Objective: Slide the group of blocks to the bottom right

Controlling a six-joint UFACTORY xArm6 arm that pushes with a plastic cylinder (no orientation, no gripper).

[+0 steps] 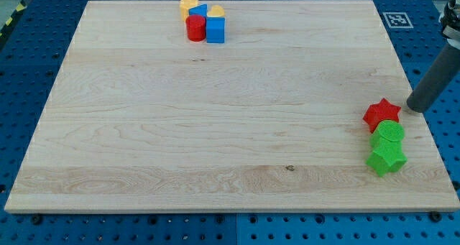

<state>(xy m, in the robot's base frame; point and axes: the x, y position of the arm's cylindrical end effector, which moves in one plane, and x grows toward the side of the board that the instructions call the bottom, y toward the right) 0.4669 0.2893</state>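
Group still far from the board's bottom right.
My tip (415, 107), a bare rod with nothing to grip, sits just right of the red star (380, 113); green cylinder (389, 134) and green star (386, 159) lie below.

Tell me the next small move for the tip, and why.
Probably swing my tip up and leftward, above the cluster at the view's top: yellow block, blue block, yellow block, red cylinder, blue cube. It now sits beside the red star, far from them.
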